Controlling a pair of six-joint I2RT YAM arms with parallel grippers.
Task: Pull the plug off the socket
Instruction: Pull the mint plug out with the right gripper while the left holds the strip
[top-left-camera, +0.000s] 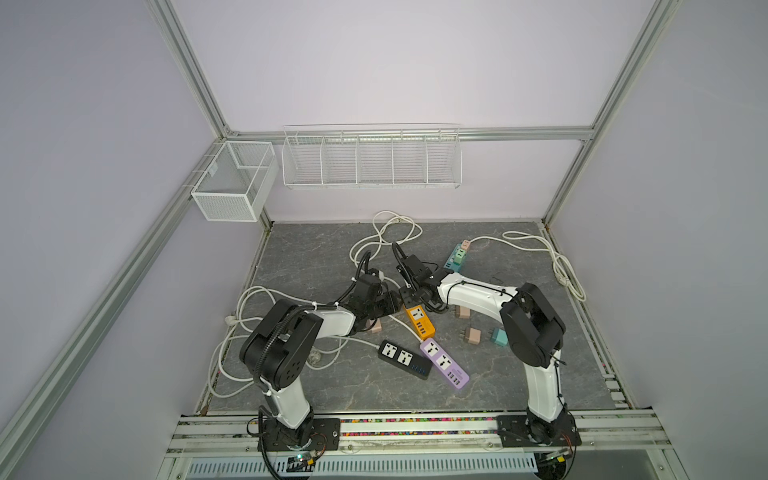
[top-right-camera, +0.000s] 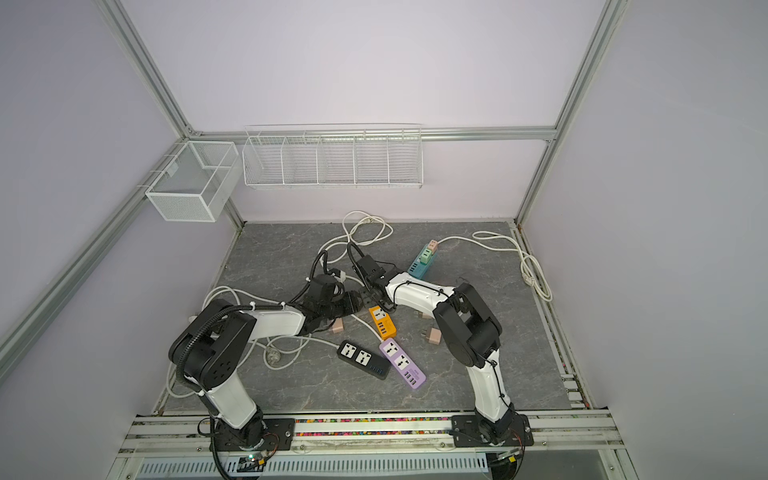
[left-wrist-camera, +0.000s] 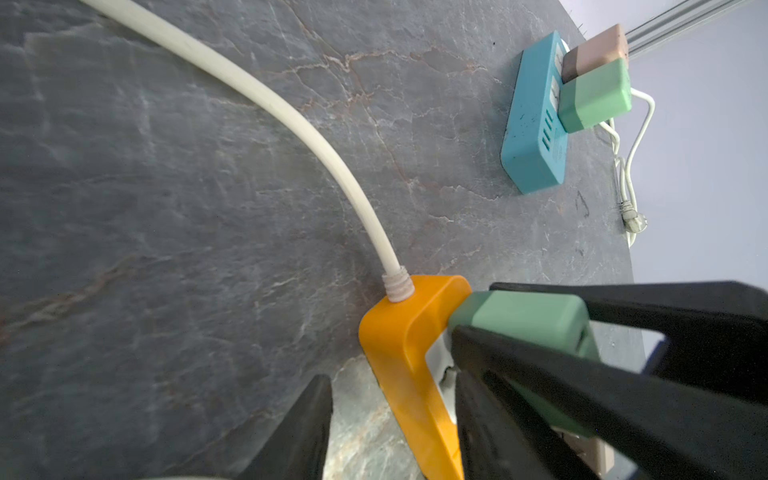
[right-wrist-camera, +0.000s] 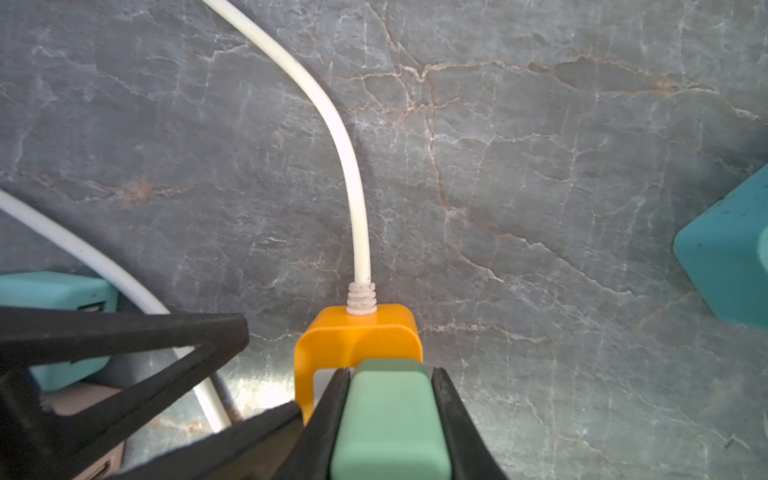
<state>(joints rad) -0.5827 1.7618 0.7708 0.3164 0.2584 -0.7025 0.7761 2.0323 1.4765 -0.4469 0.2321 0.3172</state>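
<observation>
**Bimanual cell, plug removal.** Lowest at centre in both top views, a black power strip (top-left-camera: 404, 359) and a purple power strip (top-left-camera: 444, 363) lie close together on the grey marble table (top-left-camera: 316, 257). To their right are a loose pink adapter (top-left-camera: 473, 334) and a teal adapter (top-left-camera: 498, 337). At mid-frame the two arms meet over the orange power strip (top-left-camera: 420, 320). The green plug (right-wrist-camera: 390, 424) stands in the socket at the strip's cord end, bottom centre in the right wrist view. The right gripper (right-wrist-camera: 390, 372) is clamped on the plug's two sides. The left gripper (left-wrist-camera: 386, 382) has its jaws parted: one finger (left-wrist-camera: 307, 424) sits clear of the strip's orange side, and the other lies over its white face. Farther back, at upper right in the left wrist view, a teal power strip (left-wrist-camera: 532, 137) carries a green adapter (left-wrist-camera: 594, 95) and a pink one. A white wire rack (top-left-camera: 371, 160) hangs on the rear wall and a mesh basket (top-left-camera: 232, 183) on the left wall.
</observation>
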